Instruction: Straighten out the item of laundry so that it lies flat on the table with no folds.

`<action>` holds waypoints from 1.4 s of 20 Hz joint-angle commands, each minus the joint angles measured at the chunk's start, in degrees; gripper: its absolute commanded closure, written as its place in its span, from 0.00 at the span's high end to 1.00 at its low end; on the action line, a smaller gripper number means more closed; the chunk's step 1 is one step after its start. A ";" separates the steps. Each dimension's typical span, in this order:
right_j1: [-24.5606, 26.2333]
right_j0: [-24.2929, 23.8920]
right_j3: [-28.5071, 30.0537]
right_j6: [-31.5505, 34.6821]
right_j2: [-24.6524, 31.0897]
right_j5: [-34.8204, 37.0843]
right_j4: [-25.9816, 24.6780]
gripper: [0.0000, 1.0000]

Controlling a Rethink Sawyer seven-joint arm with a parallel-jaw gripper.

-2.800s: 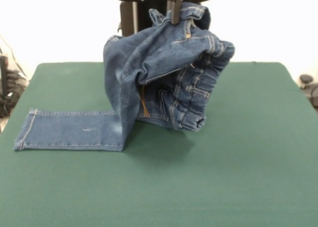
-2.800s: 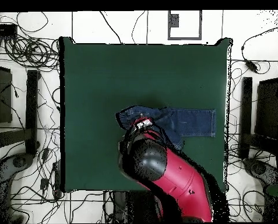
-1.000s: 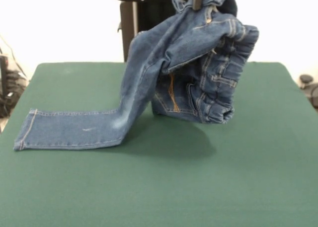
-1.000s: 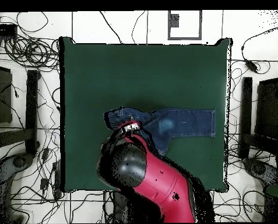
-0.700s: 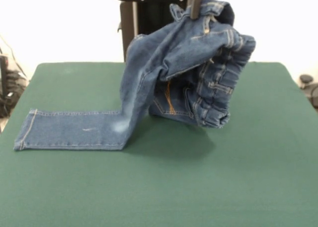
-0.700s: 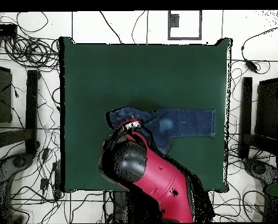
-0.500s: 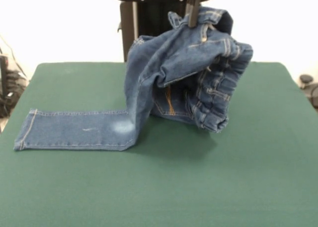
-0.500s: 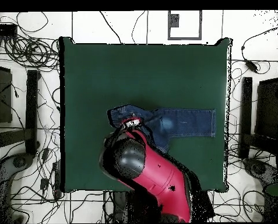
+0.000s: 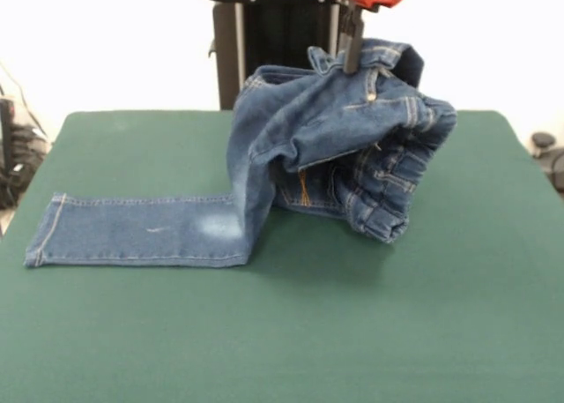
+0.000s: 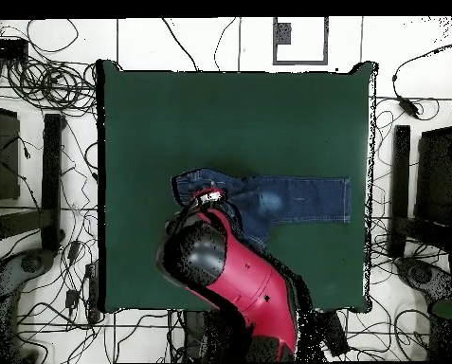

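Observation:
The item of laundry (image 9: 335, 147), small blue denim jeans with orange stitching, hangs bunched from its waist end above the table (image 9: 282, 332). One leg (image 9: 132, 231) lies flat toward the left in the front view, with a pale patch near the knee. My gripper (image 9: 352, 59) is shut on the upper edge of the waistband, holding the bundle up; its lower folds sag close to the green top. In the overhead view the jeans (image 10: 296, 199) stretch to the right and my gripper (image 10: 208, 196) sits over their left end, under the red arm.
The dark green table (image 10: 229, 114) spreads wide around the jeans except at the flat leg's hem, which lies close to the edge. The red arm (image 10: 234, 280) covers the part nearest the base. Cables and stands (image 10: 40, 171) lie on the floor around the table.
The gripper has come down with the waist end, so the bundle sags lower toward the table. The flat leg has stayed where it was.

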 commanded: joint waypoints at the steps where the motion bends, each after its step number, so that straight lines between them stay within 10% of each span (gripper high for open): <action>1: 0.69 -0.11 5.41 12.48 7.54 -2.66 3.74 0.00; 19: -0.69 8.80 0.72 20.32 0.10 7.71 4.71 0.00; 28: 3.96 5.89 3.08 17.45 5.86 -3.28 7.63 0.00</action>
